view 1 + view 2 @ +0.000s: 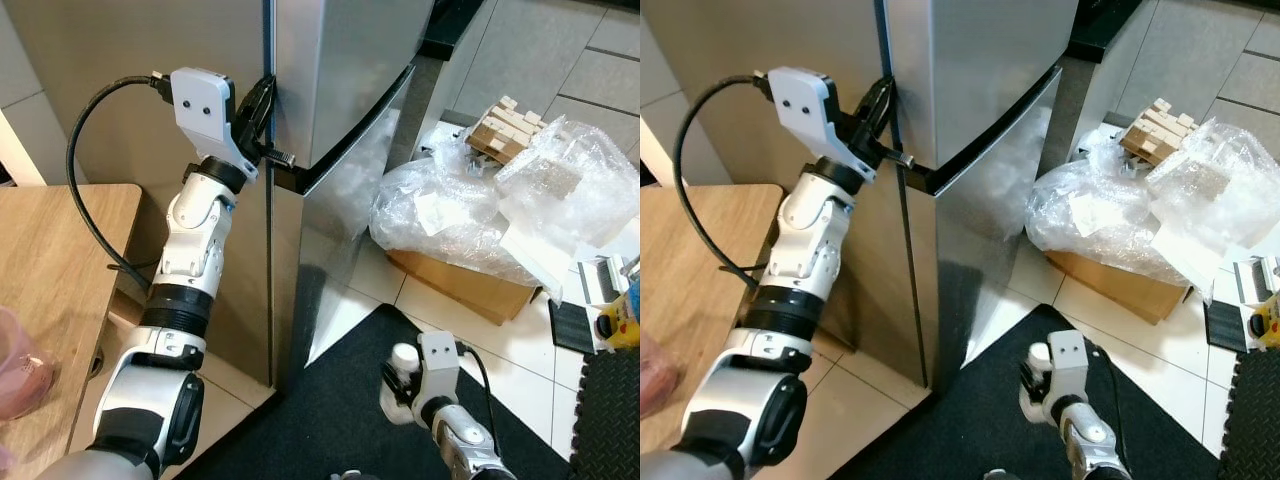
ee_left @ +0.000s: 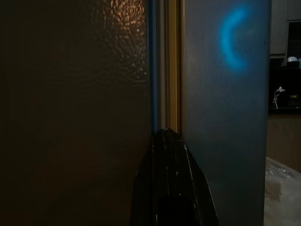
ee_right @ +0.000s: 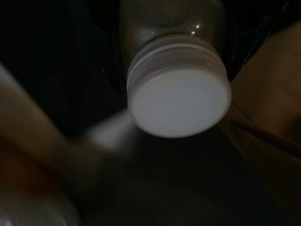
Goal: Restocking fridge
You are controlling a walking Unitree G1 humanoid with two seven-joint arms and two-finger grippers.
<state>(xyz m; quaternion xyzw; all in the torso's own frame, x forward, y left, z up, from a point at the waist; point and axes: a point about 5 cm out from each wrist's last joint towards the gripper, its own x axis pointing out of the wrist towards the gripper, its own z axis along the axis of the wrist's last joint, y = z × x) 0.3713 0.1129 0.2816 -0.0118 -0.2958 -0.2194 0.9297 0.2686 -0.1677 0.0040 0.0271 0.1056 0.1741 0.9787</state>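
At the seam between the tan side panel and the stainless-steel fridge door [image 1: 340, 90], the left end effector [image 1: 262, 105] is raised with its black fingers [image 2: 171, 183] pressed together into a single wedge, the tip set right into the narrow gap at the door's edge; it holds nothing. Lower down, near the black floor mat [image 1: 330, 400], the right end effector [image 1: 398, 385] hangs close to the robot's side and is clamped on a clear bottle with a white screw cap [image 3: 178, 96], which the right wrist view shows close up between the dark fingers (the bottle's contents cannot be made out). This bottle appears to be the item to be stocked, so it is not yet in the fridge. The step in hand looks like opening the door, which seems closed or barely cracked. The next move likely calls for prying or hooking the door edge outward with the left arm, swinging it wide enough to clear the robot's body, while the right arm keeps the bottle steady and out of the door's path. To the right, a cardboard box [image 1: 470, 285] heaped with crumpled plastic wrap [image 1: 480, 205] sits on the tiled floor close to the fridge, and a wooden desk [image 1: 50, 260] stands to the left.
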